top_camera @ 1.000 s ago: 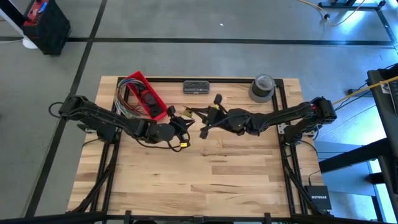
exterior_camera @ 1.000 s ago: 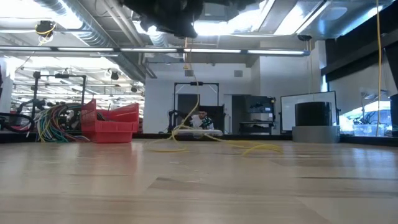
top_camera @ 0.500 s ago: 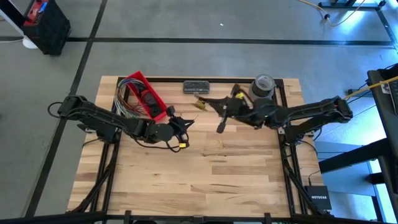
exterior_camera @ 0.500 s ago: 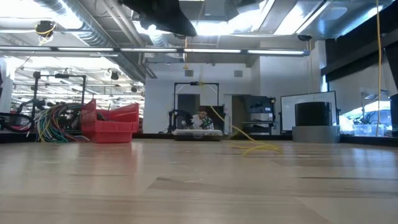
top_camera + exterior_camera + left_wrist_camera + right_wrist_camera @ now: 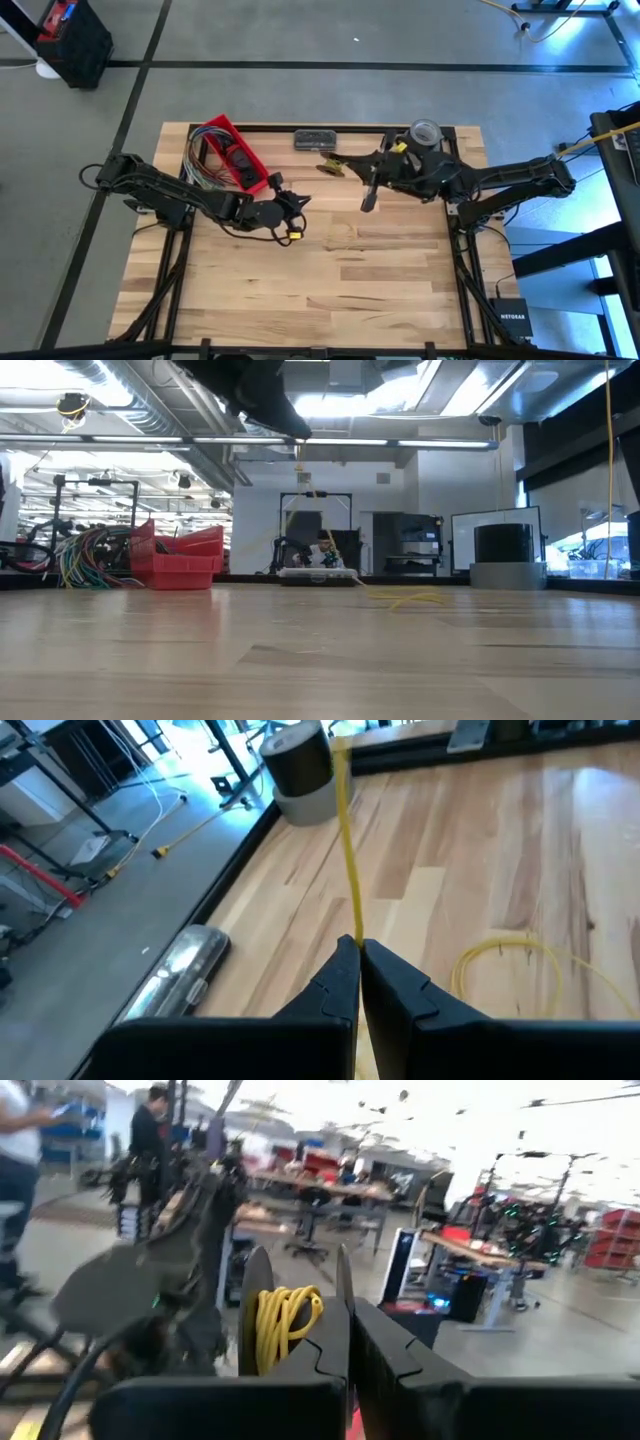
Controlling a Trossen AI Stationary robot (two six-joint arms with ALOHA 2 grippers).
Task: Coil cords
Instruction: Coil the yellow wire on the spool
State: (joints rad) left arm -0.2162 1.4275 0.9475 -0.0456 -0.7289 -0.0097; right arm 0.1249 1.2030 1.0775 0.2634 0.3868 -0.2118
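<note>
Overhead and wrist views at the moment I logged. The left gripper (image 5: 297,205) had its two fingers (image 5: 340,982) pressed together on the cord (image 5: 347,870), which ran taut and yellow from the fingertips toward the grey tape roll (image 5: 300,765) at the far corner; a slack loop of the same cord lay on the wood just beside the fingers. The right gripper (image 5: 367,196) hung over the rear of the table (image 5: 330,290) near the tape roll, fingers (image 5: 325,1342) closed; from its own camera I saw a small coil of yellow cord beyond the fingertips, but I could not tell whether the fingers pinched it. Edges and room: the red bin (image 5: 233,152) and the bundle of multicoloured wires (image 5: 205,160) crowded the rear left edge just behind the left arm, a dark flat device (image 5: 315,139) lay at the rear edge between bin and tape roll, and the whole front half of the table lay open beneath both arms. View differences: only the low view showed the cord hanging down from a gripper overhead and trailing across the far table surface; only the right wrist view showed people standing in the room beyond
</note>
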